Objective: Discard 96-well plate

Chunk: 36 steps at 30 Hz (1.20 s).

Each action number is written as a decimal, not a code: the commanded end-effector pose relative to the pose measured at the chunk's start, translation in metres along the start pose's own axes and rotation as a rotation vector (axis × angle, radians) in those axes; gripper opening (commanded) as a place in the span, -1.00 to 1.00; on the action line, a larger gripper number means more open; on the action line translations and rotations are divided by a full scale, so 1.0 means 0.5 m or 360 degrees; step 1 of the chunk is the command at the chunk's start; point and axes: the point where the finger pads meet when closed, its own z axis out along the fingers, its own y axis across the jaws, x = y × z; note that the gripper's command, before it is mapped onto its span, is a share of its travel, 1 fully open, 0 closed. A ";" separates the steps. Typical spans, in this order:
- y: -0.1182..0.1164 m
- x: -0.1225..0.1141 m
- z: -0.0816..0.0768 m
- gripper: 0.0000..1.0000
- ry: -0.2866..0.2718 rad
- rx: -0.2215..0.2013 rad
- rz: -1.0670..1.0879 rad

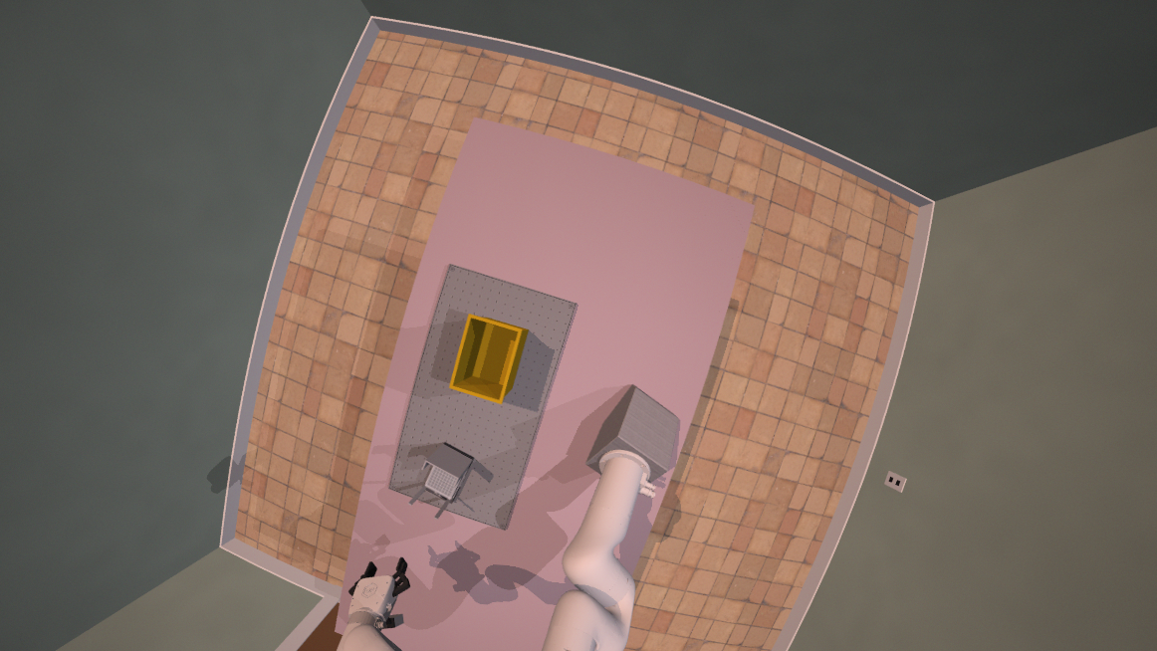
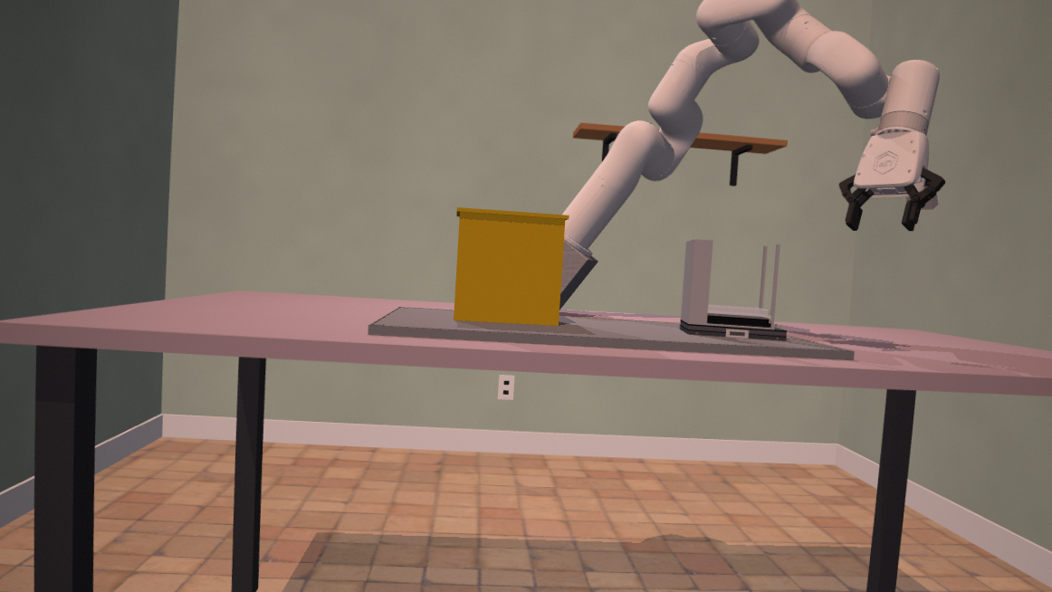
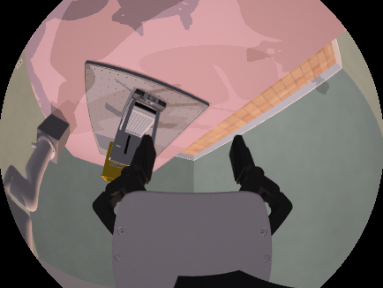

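Note:
The stack rack K1 [image 2: 729,293] stands on the grey pegboard [image 2: 610,339] at its right end, with a tall grey back post and two thin rods. The white upper 96-well plate [image 2: 738,315] lies on a dark lower plate [image 2: 736,323] in the rack; it also shows from above [image 1: 441,483] and in the wrist view [image 3: 138,119]. The yellow bin W1 [image 2: 509,266] [image 1: 486,357] stands upright on the pegboard's left part, its mouth open. My gripper [image 2: 891,211] is open and empty, high above the table's right end, to the right of the rack; it also shows in the overhead view [image 1: 386,568].
The arm's grey base block [image 1: 635,430] sits on the pink table beside the pegboard. A brown wall shelf [image 2: 681,139] on black brackets hangs behind the arm. The table's edge lies far below the gripper.

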 end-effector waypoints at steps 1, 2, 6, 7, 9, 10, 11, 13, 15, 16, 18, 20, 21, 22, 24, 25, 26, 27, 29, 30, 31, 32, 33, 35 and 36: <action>-0.019 -0.042 -0.001 1.00 0.0046 0.0054 0.0175; -0.024 -0.051 -0.001 1.00 0.0046 0.0054 0.0175; -0.044 -0.085 0.002 1.00 0.0046 0.0054 0.0175; -0.049 -0.094 0.003 1.00 0.0046 0.0054 0.0175; -0.056 -0.102 0.003 1.00 0.0062 0.0068 0.0224; -0.056 -0.102 0.003 1.00 0.0062 0.0068 0.0224; -0.056 -0.102 0.003 1.00 0.0062 0.0068 0.0224; -0.068 -0.118 0.004 1.00 0.0094 0.0096 0.0321; -0.080 -0.134 0.005 1.00 0.0111 0.0111 0.0372; -0.086 -0.141 0.005 1.00 0.0111 0.0111 0.0372; -0.098 -0.157 0.006 1.00 0.0111 0.0111 0.0372; -0.106 -0.167 0.006 1.00 0.0111 0.0111 0.0372; -0.113 -0.175 0.006 1.00 0.0130 0.0121 0.0420; -0.120 -0.182 0.006 1.00 0.0150 0.0131 0.0468; -0.134 -0.196 0.007 1.00 0.0188 0.0151 0.0565; -0.141 -0.203 0.007 1.00 0.0190 0.0152 0.0569; -0.148 -0.211 0.007 1.00 0.0190 0.0152 0.0569; -0.148 -0.211 0.007 1.00 0.0190 0.0152 0.0569; -0.155 -0.218 0.007 1.00 0.0190 0.0152 0.0569; -0.162 -0.225 0.007 1.00 0.0190 0.0152 0.0569; -0.165 -0.229 0.007 1.00 0.0190 0.0152 0.0569; -0.173 -0.235 0.007 1.00 0.0212 0.0158 0.0617; -0.181 -0.241 0.007 1.00 0.0234 0.0164 0.0665; -0.196 -0.254 0.006 1.00 0.0278 0.0176 0.0761; -0.204 -0.261 0.006 1.00 0.0280 0.0177 0.0767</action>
